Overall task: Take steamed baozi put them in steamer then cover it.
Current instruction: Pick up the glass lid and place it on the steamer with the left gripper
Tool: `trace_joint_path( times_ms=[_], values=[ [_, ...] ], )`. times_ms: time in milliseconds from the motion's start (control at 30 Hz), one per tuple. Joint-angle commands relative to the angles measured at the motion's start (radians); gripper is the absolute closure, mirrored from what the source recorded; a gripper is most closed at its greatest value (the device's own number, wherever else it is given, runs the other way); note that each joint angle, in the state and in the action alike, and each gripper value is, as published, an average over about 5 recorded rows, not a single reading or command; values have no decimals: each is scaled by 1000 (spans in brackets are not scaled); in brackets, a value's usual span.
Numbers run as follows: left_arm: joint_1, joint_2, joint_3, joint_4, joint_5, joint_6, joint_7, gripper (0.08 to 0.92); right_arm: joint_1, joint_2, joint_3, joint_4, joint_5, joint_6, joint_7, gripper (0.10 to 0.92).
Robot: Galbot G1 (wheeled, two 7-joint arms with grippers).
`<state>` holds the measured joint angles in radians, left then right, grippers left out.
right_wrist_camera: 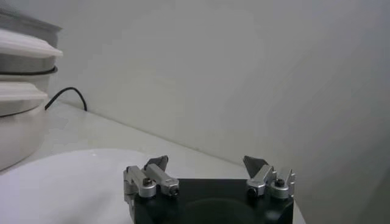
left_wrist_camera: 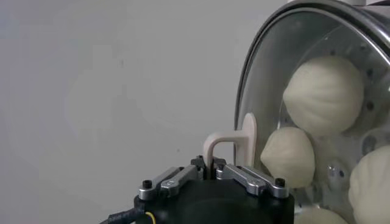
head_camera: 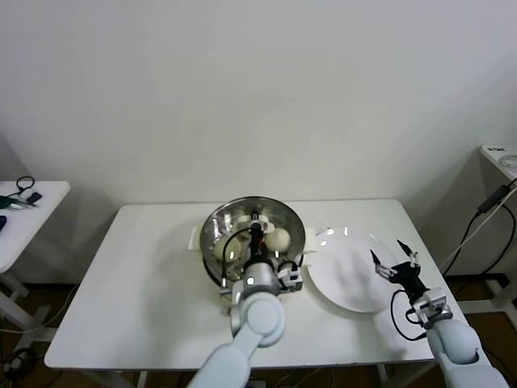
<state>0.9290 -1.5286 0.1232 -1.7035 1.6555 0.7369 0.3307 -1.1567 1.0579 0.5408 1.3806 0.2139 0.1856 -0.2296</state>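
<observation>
The steamer (head_camera: 212, 234) stands at the middle of the white table. The cover (left_wrist_camera: 250, 73), a clear glass lid with a metal rim, lies over the pot's mouth. I cannot tell if it rests on the rim. My left gripper (head_camera: 257, 222) is above the pot's middle, shut on the cover's cream-white bar handle (left_wrist_camera: 228, 143). It also shows in the left wrist view (left_wrist_camera: 210, 165). Through the glass I see baozi (left_wrist_camera: 323, 94) on the perforated tray, one also in the head view (head_camera: 279, 239). My right gripper (head_camera: 393, 257) is open and empty over the plate's right edge, and shows in its own wrist view (right_wrist_camera: 206, 163).
A flat white plate (head_camera: 347, 279) lies right of the steamer, also in the right wrist view (right_wrist_camera: 67, 182). A side table with cables (head_camera: 24, 198) stands far left, another table (head_camera: 501, 158) far right. A black cable (head_camera: 485, 210) hangs by the table's right edge.
</observation>
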Motion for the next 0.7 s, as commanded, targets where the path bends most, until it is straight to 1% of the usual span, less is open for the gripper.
trace_joint_path(
  times_ms=[33, 333, 567, 633, 700],
  values=[
    [1, 3, 1, 7, -15, 49, -52, 850, -3, 3, 4, 1, -2, 2, -7, 203],
    [3, 3, 5, 13, -21, 49, -58, 850, -4, 9, 7, 1, -8, 3, -14, 203],
    [-1, 25, 7, -6, -11, 46, -17, 849, -4, 5, 11, 1, -9, 2, -15, 203],
    [-2, 32, 8, -18, -20, 48, -15, 830, -4, 5, 13, 1, -9, 0, -17, 203],
    [0, 40, 11, -34, -28, 48, -10, 784, -4, 4, 13, 1, -8, -2, -18, 203]
  ],
)
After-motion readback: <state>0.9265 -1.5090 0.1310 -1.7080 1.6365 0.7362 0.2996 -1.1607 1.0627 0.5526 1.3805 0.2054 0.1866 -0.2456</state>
